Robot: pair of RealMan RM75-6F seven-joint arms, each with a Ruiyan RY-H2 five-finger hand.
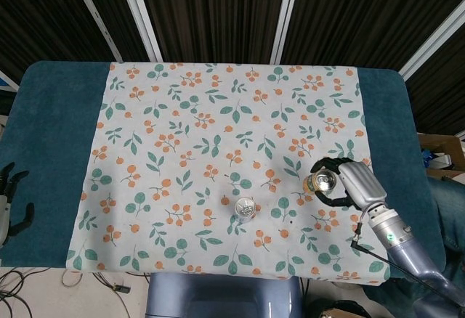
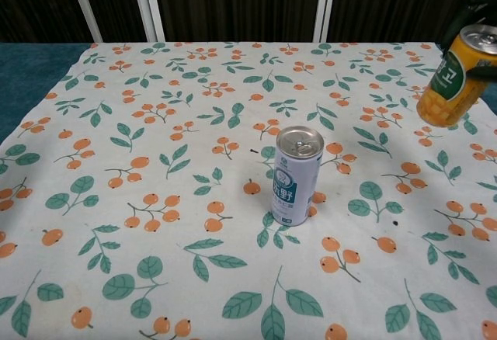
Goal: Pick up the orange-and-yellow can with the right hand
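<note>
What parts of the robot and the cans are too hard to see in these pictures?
- Right hand: in the chest view the frame's right edge cuts nearly all of it off.
- Orange-and-yellow can: in the head view the fingers cover its label; only the top and part of the side show.
- Left hand: head view's left edge crops it; absent from the chest view.
- White can: its label's fine print is too small to read.
</note>
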